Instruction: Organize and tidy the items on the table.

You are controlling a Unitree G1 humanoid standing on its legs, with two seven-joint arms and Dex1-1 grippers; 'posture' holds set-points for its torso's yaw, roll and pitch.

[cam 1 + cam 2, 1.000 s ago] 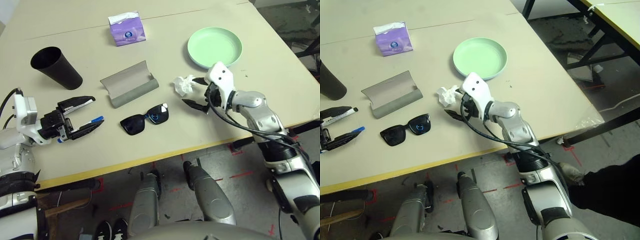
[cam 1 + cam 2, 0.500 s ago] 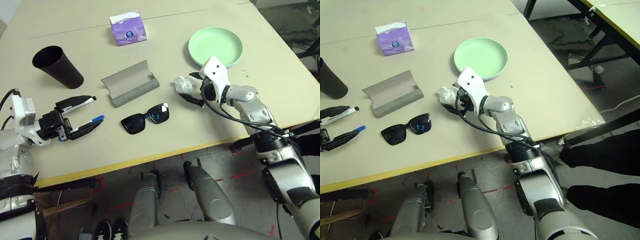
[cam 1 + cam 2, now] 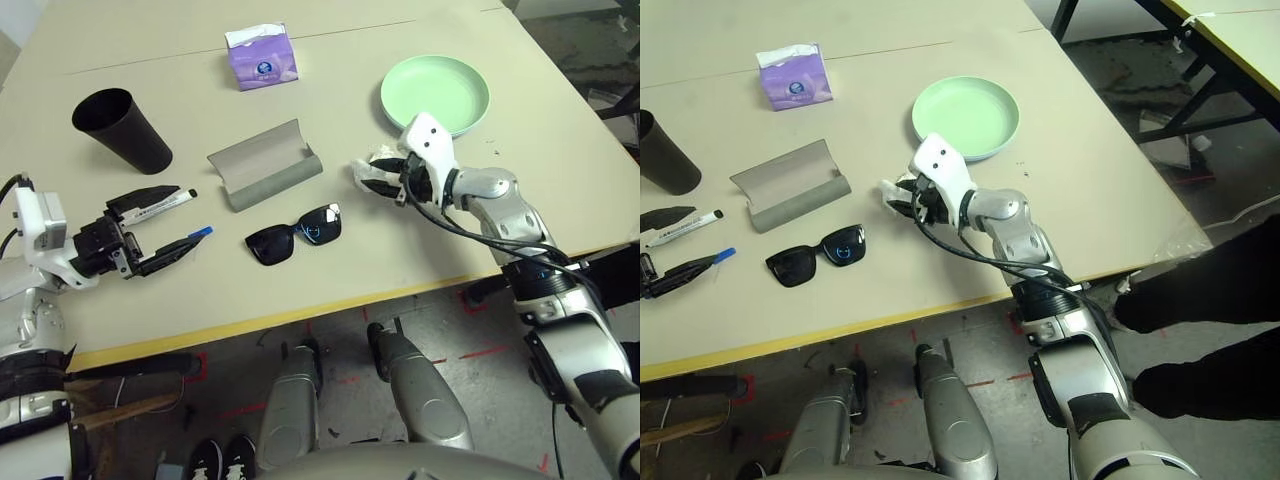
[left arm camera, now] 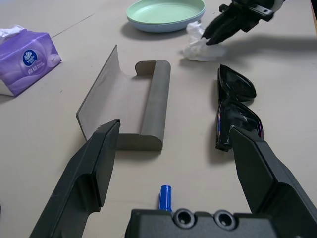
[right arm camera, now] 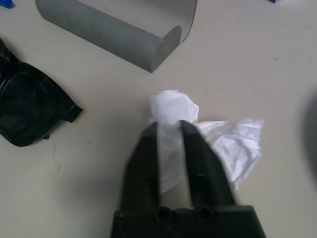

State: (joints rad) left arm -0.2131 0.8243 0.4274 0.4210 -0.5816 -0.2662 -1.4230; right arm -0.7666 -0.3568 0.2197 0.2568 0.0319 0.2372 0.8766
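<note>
The crumpled white tissue (image 5: 173, 111) lies on the bench (image 3: 330, 280), pinched in the right tool (image 5: 171, 130), between the open grey glasses case (image 3: 265, 165) and the green plate (image 3: 435, 95), near the black sunglasses (image 3: 295, 235).

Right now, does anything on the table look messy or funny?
Yes. A crumpled white tissue lies loose on the beige table near the green plate, and the right tool is shut on it. The grey glasses case lies open and empty, with the black sunglasses outside it.

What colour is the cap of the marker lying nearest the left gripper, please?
Blue. The marker's cap shows best in the left wrist view, between the open left gripper's fingers.
</note>
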